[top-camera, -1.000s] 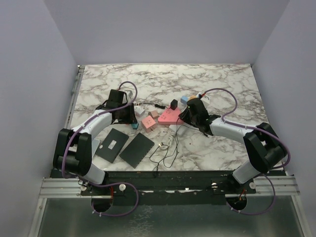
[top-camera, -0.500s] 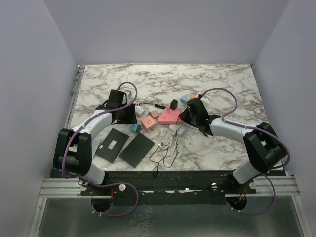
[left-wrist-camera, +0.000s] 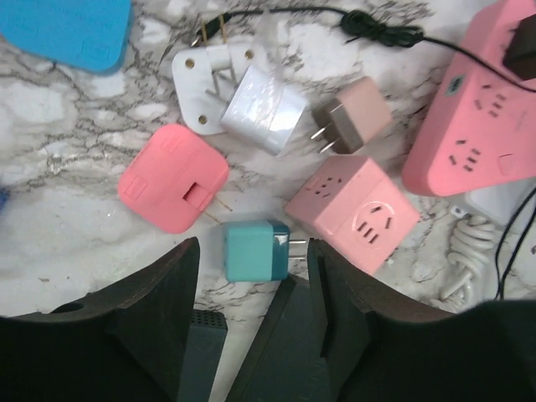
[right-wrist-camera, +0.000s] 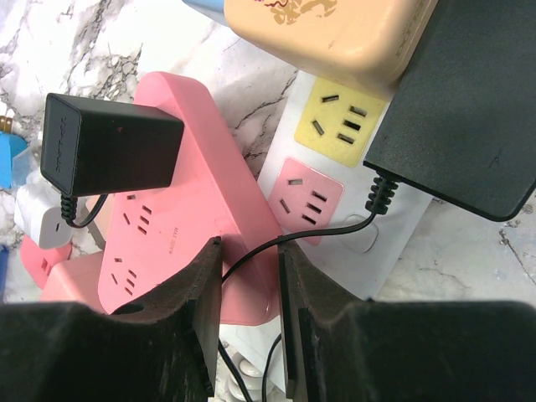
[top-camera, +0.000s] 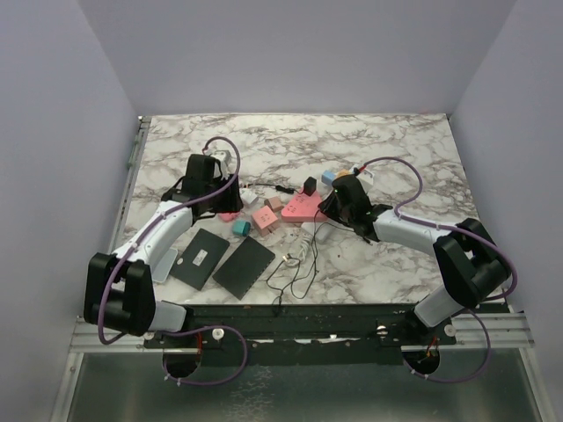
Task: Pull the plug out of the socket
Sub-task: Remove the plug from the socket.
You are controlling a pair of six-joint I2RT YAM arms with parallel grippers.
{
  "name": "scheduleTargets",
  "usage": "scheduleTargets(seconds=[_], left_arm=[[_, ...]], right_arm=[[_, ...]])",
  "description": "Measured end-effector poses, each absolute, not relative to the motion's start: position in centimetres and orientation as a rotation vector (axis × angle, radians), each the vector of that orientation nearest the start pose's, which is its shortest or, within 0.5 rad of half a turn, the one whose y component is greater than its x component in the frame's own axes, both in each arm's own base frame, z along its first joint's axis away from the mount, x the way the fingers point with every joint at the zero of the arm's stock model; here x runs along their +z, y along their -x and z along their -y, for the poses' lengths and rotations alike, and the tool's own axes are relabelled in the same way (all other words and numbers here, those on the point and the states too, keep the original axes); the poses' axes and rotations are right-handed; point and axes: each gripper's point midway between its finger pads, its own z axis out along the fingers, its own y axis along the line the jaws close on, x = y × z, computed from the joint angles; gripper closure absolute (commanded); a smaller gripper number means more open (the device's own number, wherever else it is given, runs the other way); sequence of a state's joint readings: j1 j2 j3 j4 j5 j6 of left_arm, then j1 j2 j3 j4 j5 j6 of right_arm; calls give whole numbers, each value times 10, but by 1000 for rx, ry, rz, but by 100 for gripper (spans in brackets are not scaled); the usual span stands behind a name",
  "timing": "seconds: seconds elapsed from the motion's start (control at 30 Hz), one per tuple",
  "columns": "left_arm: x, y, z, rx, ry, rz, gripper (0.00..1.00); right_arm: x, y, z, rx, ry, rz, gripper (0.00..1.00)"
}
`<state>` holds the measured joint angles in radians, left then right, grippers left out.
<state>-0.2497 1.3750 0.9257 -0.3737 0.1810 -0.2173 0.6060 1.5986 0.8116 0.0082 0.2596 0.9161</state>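
The socket (right-wrist-camera: 402, 230), a white strip with yellow and pink outlets, lies under my right gripper (right-wrist-camera: 247, 251) and shows in the top view (top-camera: 319, 233). A big black adapter (right-wrist-camera: 461, 109) and a beige one (right-wrist-camera: 335, 33) sit plugged into it. The right jaws stand a narrow gap apart over the end of a pink power strip (right-wrist-camera: 193, 209). A thin black cable crosses between them and the strip's end is clamped. A teal plug (left-wrist-camera: 251, 251) lies loose on the marble (top-camera: 240, 228), prongs to the right. My left gripper (left-wrist-camera: 253, 244) hovers open above it (top-camera: 226, 208).
Around the teal plug lie a pink cube socket (left-wrist-camera: 356, 209), a flat pink plug (left-wrist-camera: 172, 176), white adapters (left-wrist-camera: 264, 105) and a tan plug (left-wrist-camera: 356, 121). A small black adapter (right-wrist-camera: 109, 155) sits on the pink strip. Two black pads (top-camera: 244, 265) and loose cords (top-camera: 295, 264) lie near the front.
My left gripper opened and let the teal plug go, then rose. The plug now rests on the table. The right arm has not moved.
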Motion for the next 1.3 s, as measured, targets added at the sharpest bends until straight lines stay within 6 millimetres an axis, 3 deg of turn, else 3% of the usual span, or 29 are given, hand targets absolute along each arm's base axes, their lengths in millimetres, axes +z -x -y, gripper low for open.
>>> scheduleTargets(seconds=[0.1, 0.2, 0.3, 0.4, 0.5, 0.7, 0.93, 1.3], left_arm=[[135, -341, 137, -452, -162, -2348, 42], [162, -354, 162, -484, -232, -2273, 41], [186, -369, 201, -527, -325, -2206, 35], [199, -381, 246, -575, -420, -2164, 35], [195, -391, 286, -613, -491, -2154, 35], [163, -408, 330, -621, -562, -2199, 34], [148, -404, 349, -561, -636, -2214, 34], [128, -400, 351, -445, -693, -2223, 41]], right_arm=[[51, -340, -219, 454, -491, -2309, 69], [51, -340, -220, 454, -490, -2308, 69], [52, -339, -220, 455, -489, -2306, 69], [52, -339, -219, 458, -487, -2302, 69], [52, -339, -219, 460, -481, -2298, 69], [52, -339, -219, 465, -476, -2290, 69], [52, -340, -219, 470, -469, -2283, 69], [51, -340, -220, 475, -468, -2277, 70]])
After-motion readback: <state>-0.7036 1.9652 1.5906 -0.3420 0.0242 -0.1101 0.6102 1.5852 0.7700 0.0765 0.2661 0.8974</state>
